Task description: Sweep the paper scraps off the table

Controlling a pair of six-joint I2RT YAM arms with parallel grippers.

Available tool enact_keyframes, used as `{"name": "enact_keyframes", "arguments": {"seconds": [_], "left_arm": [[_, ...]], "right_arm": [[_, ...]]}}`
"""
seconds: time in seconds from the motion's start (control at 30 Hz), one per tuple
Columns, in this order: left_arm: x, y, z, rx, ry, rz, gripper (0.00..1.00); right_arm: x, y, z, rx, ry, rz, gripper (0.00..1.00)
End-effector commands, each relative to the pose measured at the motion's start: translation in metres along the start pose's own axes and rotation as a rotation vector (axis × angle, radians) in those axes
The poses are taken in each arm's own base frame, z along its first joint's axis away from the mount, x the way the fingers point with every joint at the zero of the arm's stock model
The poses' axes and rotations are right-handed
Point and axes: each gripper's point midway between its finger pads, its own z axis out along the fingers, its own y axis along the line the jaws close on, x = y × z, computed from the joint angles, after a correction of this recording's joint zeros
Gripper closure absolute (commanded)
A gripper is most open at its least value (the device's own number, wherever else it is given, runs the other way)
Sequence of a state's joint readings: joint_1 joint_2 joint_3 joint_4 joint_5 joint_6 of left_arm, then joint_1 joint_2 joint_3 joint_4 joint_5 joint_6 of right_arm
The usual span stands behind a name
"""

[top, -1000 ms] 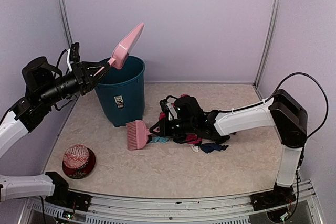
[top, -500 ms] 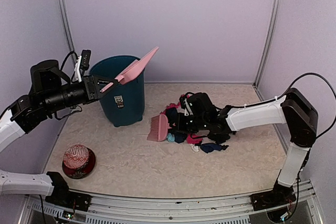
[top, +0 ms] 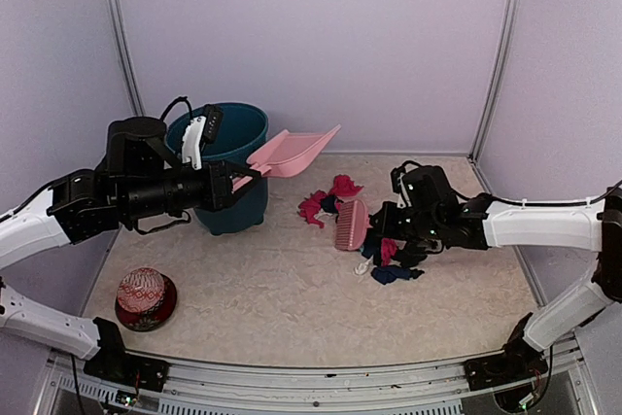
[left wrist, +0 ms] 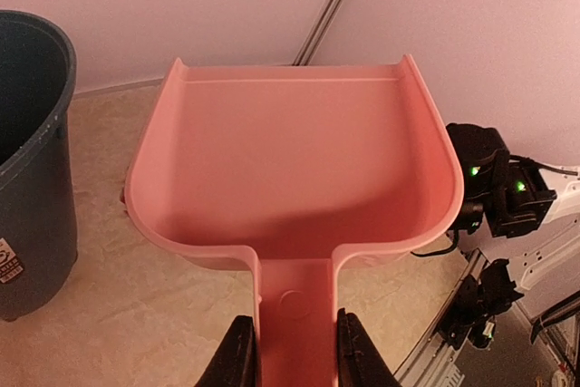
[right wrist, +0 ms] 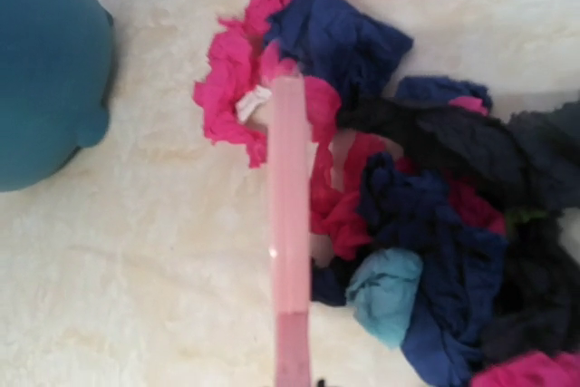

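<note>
Left claw (left wrist: 294,356) is clamped on pink dustpan (left wrist: 290,178), lower centre; brush (top: 350,224) is gripped by right claw (top: 377,228) among paper scraps (right wrist: 426,224).

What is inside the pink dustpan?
Nothing: the dustpan shows a bare pink floor, with no scraps in it. Only its handle end is covered, gripped by the left claw.

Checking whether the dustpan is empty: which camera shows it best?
Left wrist: the dustpan fills the frame, its inside bare. The top view shows it only obliquely, by the bin. The right wrist view misses it.
</note>
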State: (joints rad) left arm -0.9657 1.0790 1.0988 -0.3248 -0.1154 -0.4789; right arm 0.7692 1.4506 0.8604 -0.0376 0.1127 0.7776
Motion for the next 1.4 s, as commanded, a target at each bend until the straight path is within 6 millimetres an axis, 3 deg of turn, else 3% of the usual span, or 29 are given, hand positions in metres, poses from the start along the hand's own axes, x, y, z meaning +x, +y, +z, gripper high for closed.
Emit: {"name": "enact_keyframes", "arguments": {"seconds": [0.0,0.23,0.33,0.43,0.6,0.63,0.67,0.9,1.07,1.23,1.37], "left_arm": [[-0.004,-0.009,0.006,-0.041,-0.027,0.074,1.0],[0.014,-0.006,0.007,-0.125,-0.009,0.112,1.0],[0.017,-0.001,0.005,-0.159,-0.003,0.118,1.0],[0.019,0.003,0.001,-0.183,0.002,0.119,1.0],[0.029,0.0,-0.003,-0.17,0.042,0.12,1.0],[0.032,-0.002,-0.003,-0.168,0.056,0.124,1.0],[0.035,-0.002,-0.004,-0.17,0.064,0.127,1.0],[0.061,-0.003,-0.006,-0.197,0.129,0.151,1.0],[0.072,0.0,-0.009,-0.235,0.146,0.163,1.0],[0.076,0.001,-0.015,-0.247,0.146,0.153,1.0],[0.072,0.003,-0.022,-0.257,0.129,0.136,1.0]], "right_arm": [[-0.026,0.007,-0.038,-0.022,-0.082,-0.06,1.0],[-0.1,0.032,-0.104,-0.027,-0.335,-0.255,1.0],[-0.129,0.042,-0.114,0.009,-0.447,-0.436,1.0],[-0.155,0.05,-0.109,0.085,-0.536,-0.624,1.0],[-0.182,0.055,-0.072,0.215,-0.606,-0.95,1.0],[-0.18,0.052,-0.053,0.225,-0.574,-1.022,1.0],[-0.187,0.052,-0.048,0.237,-0.577,-1.048,1.0],[-0.205,0.028,0.037,0.322,-0.502,-1.338,1.0],[-0.191,0.011,0.097,0.277,-0.391,-1.469,1.0],[-0.173,0.004,0.138,0.21,-0.297,-1.549,1.0],[-0.146,0.011,0.159,0.062,-0.243,-1.575,1.0]]}}
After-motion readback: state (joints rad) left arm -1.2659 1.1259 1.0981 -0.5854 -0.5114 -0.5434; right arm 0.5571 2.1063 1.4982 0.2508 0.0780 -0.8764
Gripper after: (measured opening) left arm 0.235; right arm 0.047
